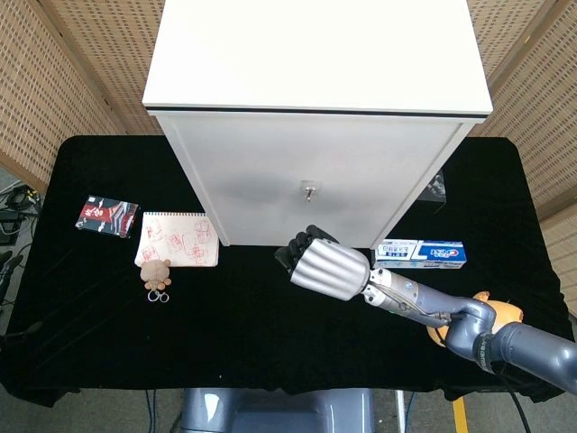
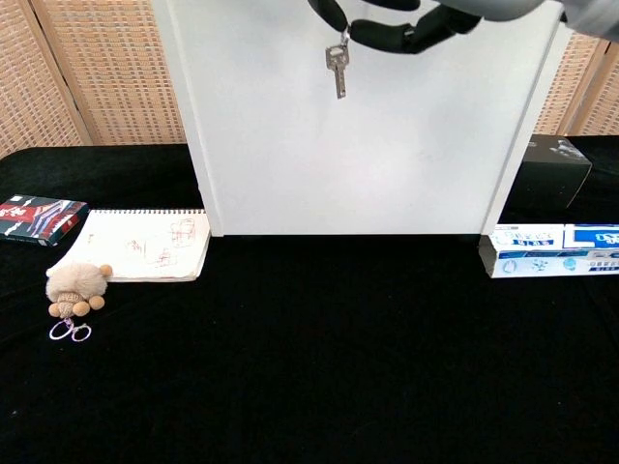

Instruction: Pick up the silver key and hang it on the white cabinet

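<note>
Silver key (image 2: 337,72) is pinched in the right hand's (image 1: 326,264) dark fingers (image 2: 387,34) — dangling freely, held high before the white cabinet (image 2: 387,145).

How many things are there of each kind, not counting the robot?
Cabinet: 1
Keys: 1, the silver key
Plush toys: 2, brown keychain, orange one
Notebook: 1
Boxes: 3, toothpaste, red-and-black, black
Total: 8
</note>
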